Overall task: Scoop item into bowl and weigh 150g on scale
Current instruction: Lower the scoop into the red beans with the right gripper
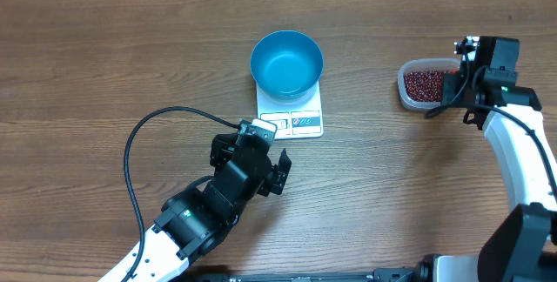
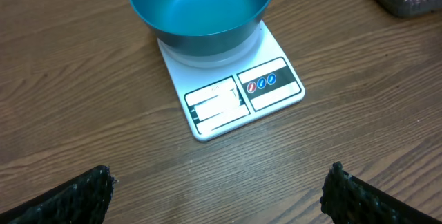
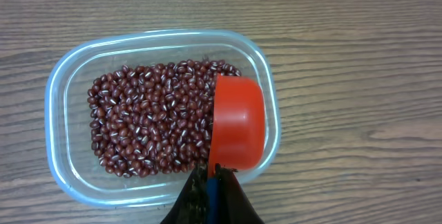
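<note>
Beans (image 3: pixel 148 120) lying in clear tub (image 3: pixel 59 89) at right, orange-red scoop (image 3: pixel 238 124) set among them, handle pinched tight in right gripper (image 3: pixel 211 175). Blue bowl (image 1: pixel 286 62) sitting on white scale (image 1: pixel 296 118) mid-table; left gripper (image 2: pixel 217 186) nearby, jaws spread wide.

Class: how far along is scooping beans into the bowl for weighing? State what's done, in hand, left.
Done: the empty blue bowl sits on the white scale. In hand: the right gripper, jaws shut on the red scoop, holds it in the clear tub of beans. Left: every transfer and the weighing; the left gripper hovers open.
</note>
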Robot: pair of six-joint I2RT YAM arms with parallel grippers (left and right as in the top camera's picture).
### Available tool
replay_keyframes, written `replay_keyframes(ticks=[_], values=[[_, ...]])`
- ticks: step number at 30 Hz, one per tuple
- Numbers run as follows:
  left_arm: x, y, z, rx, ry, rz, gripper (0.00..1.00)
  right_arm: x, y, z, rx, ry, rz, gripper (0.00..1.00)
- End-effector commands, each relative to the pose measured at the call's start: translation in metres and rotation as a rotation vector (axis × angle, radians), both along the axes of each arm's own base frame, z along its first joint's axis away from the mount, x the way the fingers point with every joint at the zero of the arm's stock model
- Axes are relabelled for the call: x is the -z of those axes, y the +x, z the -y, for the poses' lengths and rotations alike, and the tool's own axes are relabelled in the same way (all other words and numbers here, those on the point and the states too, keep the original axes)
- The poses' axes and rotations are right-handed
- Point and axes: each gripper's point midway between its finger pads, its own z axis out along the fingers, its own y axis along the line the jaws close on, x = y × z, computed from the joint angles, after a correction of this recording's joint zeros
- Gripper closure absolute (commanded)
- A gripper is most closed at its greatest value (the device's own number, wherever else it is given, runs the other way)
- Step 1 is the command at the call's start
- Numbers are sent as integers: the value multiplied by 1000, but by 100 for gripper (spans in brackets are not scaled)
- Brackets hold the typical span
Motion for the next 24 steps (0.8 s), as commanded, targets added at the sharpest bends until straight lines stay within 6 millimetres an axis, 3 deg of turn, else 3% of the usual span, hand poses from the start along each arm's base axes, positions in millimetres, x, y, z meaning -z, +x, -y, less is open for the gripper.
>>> replay_keyframes(ticks=[1, 9, 24], values=[[1, -2, 1, 1, -12, -6, 0, 8, 6, 0, -10, 13, -11, 96], [1, -2, 1, 1, -12, -6, 0, 30, 8, -9, -33, 72, -56, 96], [1, -2, 1, 1, -12, -6, 0, 37, 10, -24, -86, 207, -49, 96]])
